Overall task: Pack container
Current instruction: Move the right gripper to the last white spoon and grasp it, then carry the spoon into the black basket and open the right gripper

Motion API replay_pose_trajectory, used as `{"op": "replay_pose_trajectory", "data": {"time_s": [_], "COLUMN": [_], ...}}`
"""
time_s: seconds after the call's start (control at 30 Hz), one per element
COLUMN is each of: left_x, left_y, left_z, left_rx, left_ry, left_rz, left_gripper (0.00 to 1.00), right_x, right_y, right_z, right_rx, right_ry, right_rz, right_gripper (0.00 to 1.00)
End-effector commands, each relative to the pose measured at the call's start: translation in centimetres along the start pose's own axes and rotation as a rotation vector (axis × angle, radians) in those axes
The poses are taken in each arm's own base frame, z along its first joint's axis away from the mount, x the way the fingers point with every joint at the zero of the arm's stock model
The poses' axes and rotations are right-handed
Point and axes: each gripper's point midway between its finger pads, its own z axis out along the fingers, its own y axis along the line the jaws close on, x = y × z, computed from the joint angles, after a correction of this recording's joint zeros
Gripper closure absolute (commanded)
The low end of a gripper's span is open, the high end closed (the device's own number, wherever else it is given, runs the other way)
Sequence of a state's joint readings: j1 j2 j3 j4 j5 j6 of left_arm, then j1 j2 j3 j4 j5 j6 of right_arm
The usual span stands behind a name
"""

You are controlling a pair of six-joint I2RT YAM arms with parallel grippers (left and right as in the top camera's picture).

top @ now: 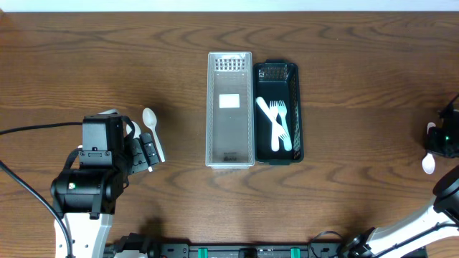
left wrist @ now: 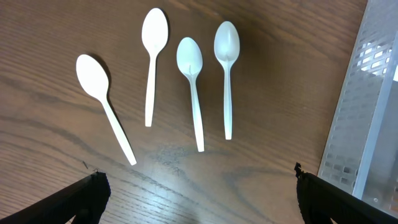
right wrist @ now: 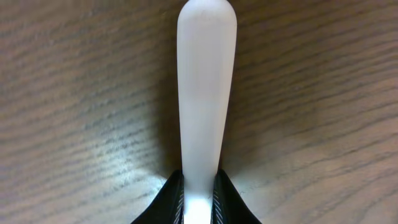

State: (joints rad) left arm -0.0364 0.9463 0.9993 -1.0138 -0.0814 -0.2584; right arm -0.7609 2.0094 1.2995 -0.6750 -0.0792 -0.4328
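Presently: right gripper (right wrist: 199, 190) pinching one white utensil (right wrist: 205, 93) low over the table's far right edge. Left gripper (left wrist: 200, 190) spread wide above four white spoons (left wrist: 189, 62). Clear tray (top: 229, 129) and black tray (top: 297, 107) side by side, mid-table.

White spoons (left wrist: 151, 62), forks (top: 276, 123) and utensil handle (right wrist: 205, 93); clear perforated bin (top: 230, 64); black bin (top: 296, 107); brown wood-grain table (top: 107, 57)
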Motion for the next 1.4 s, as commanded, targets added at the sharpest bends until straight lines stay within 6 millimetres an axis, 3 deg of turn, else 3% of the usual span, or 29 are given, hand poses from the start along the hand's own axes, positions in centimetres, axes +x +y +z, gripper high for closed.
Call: {"op": "replay_pose_trajectory", "data": {"time_s": [0.0,0.17,0.3,0.43,0.6,0.73,0.87,1.1,1.2,1.27,1.33,1.37], "left_x": [-0.5,-0.5,-0.4,-0.4,-0.3,0.0,0.1,0.1,0.1,0.1,0.1,0.1], "left_y": [-0.2,-0.2,-0.1,-0.1,-0.1,0.0,0.0,0.0,0.0,0.0,0.0,0.0], "left_z": [-0.4,-0.4,-0.4,-0.4,-0.4,-0.3,-0.4,-0.4,-0.4,-0.4,-0.4,-0.4], "left_rx": [0.006,0.006,0.006,0.006,0.004,0.000,-0.001,-0.001,-0.002,-0.002,-0.002,-0.002], "left_ry": [-0.015,-0.015,-0.014,-0.014,-0.008,0.004,0.008,0.008,0.007,0.007,0.007,0.008], "left_rz": [-0.002,-0.002,-0.002,-0.002,-0.001,0.001,0.001,0.002,0.001,0.001,0.001,0.002], "left_gripper": [0.02,0.02,0.02,0.02,0.02,0.02,0.02,0.02,0.02,0.02,0.02,0.02], "right_x": [-2.5,-8.0,-10.0,-8.9,-5.1,-2.5,0.0,4.3,5.3,5.5,5.4,5.3], "right_y": [2.8,8.8,16.6,24.8,34.8,39.4,42.3,44.1,44.3,44.4,44.4,44.5], "right_z": [-1.6,-8.8,-16.1,-21.6,-24.2,-23.4,-20.3,-10.8,-8.2,-7.4,-7.3,-7.3], "right_rx": [-0.014,-0.031,-0.096,-0.154,-0.224,-0.228,-0.210,-0.086,-0.052,-0.043,-0.044,-0.046], "right_ry": [-0.054,-0.216,-0.304,-0.326,-0.306,-0.271,-0.172,0.059,0.116,0.128,0.127,0.122], "right_rz": [0.084,0.096,0.024,-0.050,-0.183,-0.229,-0.272,-0.364,-0.380,-0.382,-0.382,-0.385], "right_gripper": [0.99,0.99,0.99,0.99,0.99,0.99,0.99,0.99,0.99,0.88,0.62,0.60]}}
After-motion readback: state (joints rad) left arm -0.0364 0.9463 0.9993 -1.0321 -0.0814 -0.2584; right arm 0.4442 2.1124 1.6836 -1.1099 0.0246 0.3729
